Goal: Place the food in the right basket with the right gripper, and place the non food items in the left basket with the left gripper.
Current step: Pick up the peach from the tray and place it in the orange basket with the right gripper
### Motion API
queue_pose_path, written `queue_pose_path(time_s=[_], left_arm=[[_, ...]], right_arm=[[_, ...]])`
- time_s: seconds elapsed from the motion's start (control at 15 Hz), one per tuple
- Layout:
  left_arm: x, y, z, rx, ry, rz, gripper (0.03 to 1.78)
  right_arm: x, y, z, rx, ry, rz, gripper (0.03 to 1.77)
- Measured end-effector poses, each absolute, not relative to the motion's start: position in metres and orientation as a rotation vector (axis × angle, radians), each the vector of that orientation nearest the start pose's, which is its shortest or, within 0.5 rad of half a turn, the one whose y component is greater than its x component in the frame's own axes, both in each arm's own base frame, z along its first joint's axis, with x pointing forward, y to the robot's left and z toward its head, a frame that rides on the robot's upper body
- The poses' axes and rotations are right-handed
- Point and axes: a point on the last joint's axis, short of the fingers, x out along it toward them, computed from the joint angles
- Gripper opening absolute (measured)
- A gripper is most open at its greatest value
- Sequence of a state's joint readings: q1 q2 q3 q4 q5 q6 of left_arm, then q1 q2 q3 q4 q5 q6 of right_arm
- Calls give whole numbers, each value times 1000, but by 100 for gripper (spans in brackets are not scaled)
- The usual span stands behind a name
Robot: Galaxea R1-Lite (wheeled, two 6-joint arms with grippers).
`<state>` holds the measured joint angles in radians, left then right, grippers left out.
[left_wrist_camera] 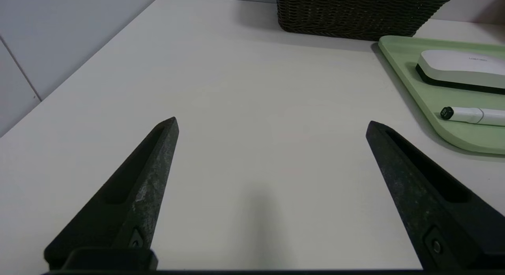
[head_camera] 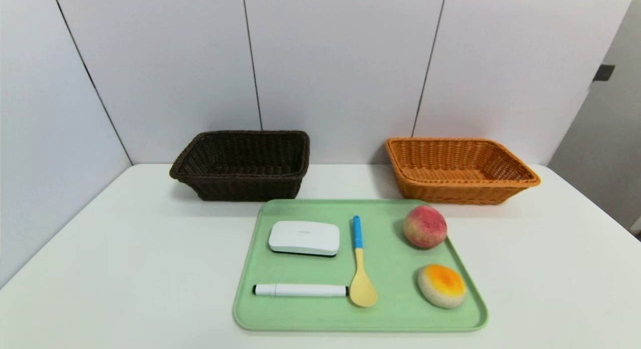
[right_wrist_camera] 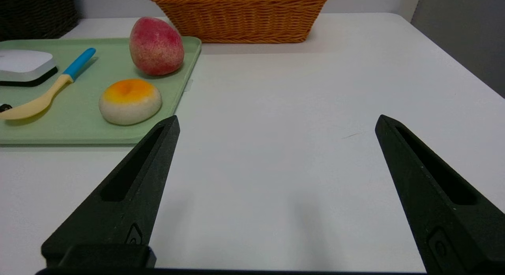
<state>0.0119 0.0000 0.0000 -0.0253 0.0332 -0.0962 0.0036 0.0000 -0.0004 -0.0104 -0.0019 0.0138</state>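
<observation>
- Peach [head_camera: 424, 227] and bun [head_camera: 441, 286] lie on the green tray's [head_camera: 300, 319] right side, nearest the orange basket [head_camera: 460, 189].
- White box [head_camera: 304, 237], marker [head_camera: 299, 290] and spoon [head_camera: 360, 269] lie toward the dark basket [head_camera: 240, 186].
- Left gripper [left_wrist_camera: 272, 123] and right gripper [right_wrist_camera: 276, 121] wait over bare table, fingers spread, holding nothing.

Bare counter [head_camera: 125, 269] lies open on both sides of the green tray [head_camera: 300, 319]. The dark basket [head_camera: 243, 163] and orange basket [head_camera: 458, 169] stand behind it, seemingly just clear of its far rim.

White worktop [head_camera: 150, 269], green tray [head_camera: 250, 299] at front centre, dark brown basket [head_camera: 240, 166] behind tray's left corner, orange basket [head_camera: 458, 171] behind its right corner, baskets well apart
</observation>
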Motion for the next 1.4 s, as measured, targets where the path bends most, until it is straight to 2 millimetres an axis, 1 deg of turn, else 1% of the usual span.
queue_pose_path(time_s=[0.13,0.27,0.33,0.47,0.53,0.67,0.73,0.87,1.0,1.13,1.27,1.4], left_arm=[[-23,0,78,-94,-27,43,169],[-23,0,80,-78,-35,43,169],[-26,0,87,-73,-51,30,169],[-29,-1,105,-69,-55,-13,169],[-29,-1,118,-69,-56,-34,169],[-21,-2,147,-70,-59,-65,169],[-12,-2,163,-72,-60,-73,169],[12,-2,194,-71,-67,-83,169],[41,-2,226,-66,-101,-91,169],[70,-1,247,-62,-101,-94,169],[99,-1,254,-60,-52,-95,169],[122,-1,251,-62,14,-99,169]], right_arm=[[-23,0,77,13,-11,3,171],[-23,0,78,-36,-24,21,171],[-25,1,86,-43,-54,42,171],[-34,3,115,-29,-125,128,171],[-35,4,130,-27,-136,177,171],[-30,4,161,-28,-147,253,171],[-24,4,177,-28,-154,281,171],[-5,5,207,-29,-165,318,171],[19,8,239,-32,-173,359,171],[48,11,263,-32,-150,409,171],[79,15,274,-27,-92,434,171],[112,20,275,-26,-16,452,171]])
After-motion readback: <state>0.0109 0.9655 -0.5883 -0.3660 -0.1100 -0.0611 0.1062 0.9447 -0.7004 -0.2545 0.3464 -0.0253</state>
